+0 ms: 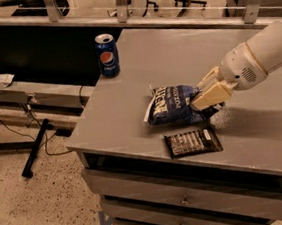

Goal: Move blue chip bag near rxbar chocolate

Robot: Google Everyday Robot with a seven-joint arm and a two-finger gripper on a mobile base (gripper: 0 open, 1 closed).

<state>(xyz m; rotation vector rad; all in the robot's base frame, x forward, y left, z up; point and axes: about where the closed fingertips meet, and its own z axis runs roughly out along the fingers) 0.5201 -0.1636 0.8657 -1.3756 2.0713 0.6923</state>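
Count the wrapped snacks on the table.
2. The blue chip bag lies in the table's middle, the tool at its right end; the rxbar chocolate lies in front of it. None seems hidden.

Looks like a robot lab — gray workbench (175,55) with drawers (180,198) under the jaws, cables (48,138) and speckled floor (40,205) well off to the side; gripper (207,100) is letting go of the blue chip bag (170,105).

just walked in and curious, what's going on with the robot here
The robot arm's end effector is letting go of the blue chip bag at its right end, low over the grey table. The bag is just behind the rxbar chocolate, which lies flat near the front edge. A Pepsi can stands at the far left corner.
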